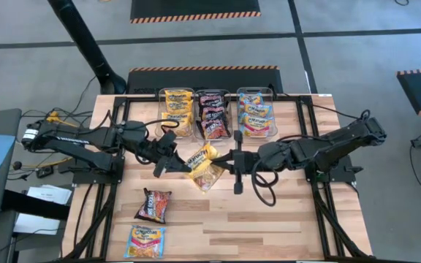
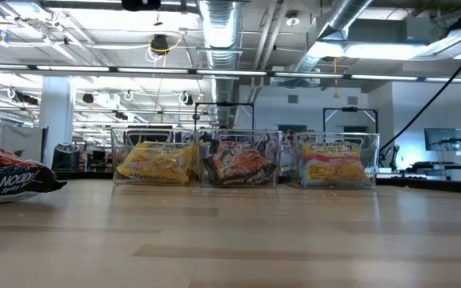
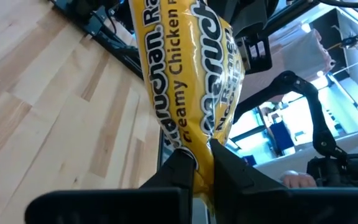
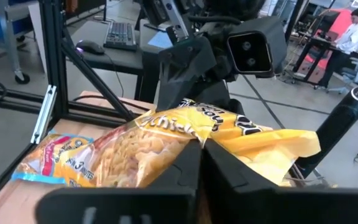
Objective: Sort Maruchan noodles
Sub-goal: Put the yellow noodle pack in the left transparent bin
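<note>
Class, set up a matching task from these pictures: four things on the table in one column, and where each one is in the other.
1. yellow packet
2. maroon packet
3. blue packet
4. middle bin

a. front-left, nearest the table's edge
b. holds dark packets
c. pinched by the left hand
d. loose, just behind the blue one

Pairs: 1-c, 2-d, 3-a, 4-b

Three bins [image 1: 216, 109] behind; packet [image 1: 202, 165] mid-table — two packets [image 1: 149, 223] front-left

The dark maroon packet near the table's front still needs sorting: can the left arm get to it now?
Probably not yet: the left gripper is shut on a yellow noodle packet, though the dark maroon crinkly packet lies uncovered.
</note>
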Robot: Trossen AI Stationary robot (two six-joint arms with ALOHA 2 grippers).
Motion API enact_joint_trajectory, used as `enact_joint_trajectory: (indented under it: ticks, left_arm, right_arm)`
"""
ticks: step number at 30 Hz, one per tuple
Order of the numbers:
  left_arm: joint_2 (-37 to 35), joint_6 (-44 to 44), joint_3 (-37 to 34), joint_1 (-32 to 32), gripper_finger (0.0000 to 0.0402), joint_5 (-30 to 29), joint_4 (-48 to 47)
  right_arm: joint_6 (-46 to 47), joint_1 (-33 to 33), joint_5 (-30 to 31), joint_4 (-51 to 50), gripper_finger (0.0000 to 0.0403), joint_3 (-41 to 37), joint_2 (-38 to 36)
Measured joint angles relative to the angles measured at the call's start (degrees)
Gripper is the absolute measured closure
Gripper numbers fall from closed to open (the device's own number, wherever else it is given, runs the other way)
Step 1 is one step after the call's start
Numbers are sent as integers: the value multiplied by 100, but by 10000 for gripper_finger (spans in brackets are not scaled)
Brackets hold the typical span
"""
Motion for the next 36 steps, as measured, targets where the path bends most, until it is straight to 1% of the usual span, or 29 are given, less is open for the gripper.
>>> enact_joint_trajectory:
  ticks: [7, 11, 15, 20, 22, 25, 28, 32, 36]
  left_arm:
    - [0, 177, 0, 0, 392, -84, 9]
    - [-12, 392, 0, 3, 394, -205, -54]
    - [-82, 595, 2, 7, 394, -402, -313]
    - [-275, 934, 2, 7, 394, -740, -894]
    - [-365, 1082, 2, 7, 394, -950, -1116]
    - [-506, 1371, 2, 7, 394, -1251, -1584]
    - [-592, 1846, 2, 71, 395, -1390, -2035]
    - [-625, 2541, 7, 400, 395, -1437, -2697]
    - [-616, 3261, 7, 935, 388, -1672, -3039]
  right_arm:
    - [377, -2, 0, 12, 316, 0, 2]
    - [586, -2, 107, 9, 277, 0, 1]
    - [630, -2, 324, 3, 236, 0, -5]
    - [627, -3, 343, 45, 199, 9, -156]
    - [630, -2, 399, 18, 192, 0, -208]
    - [599, -31, 409, 255, 189, 0, -247]
    - [592, -47, 419, 424, 190, -2, -298]
    - [586, -116, 420, 489, 192, 2, -312]
    - [582, -136, 420, 460, 193, -2, -307]
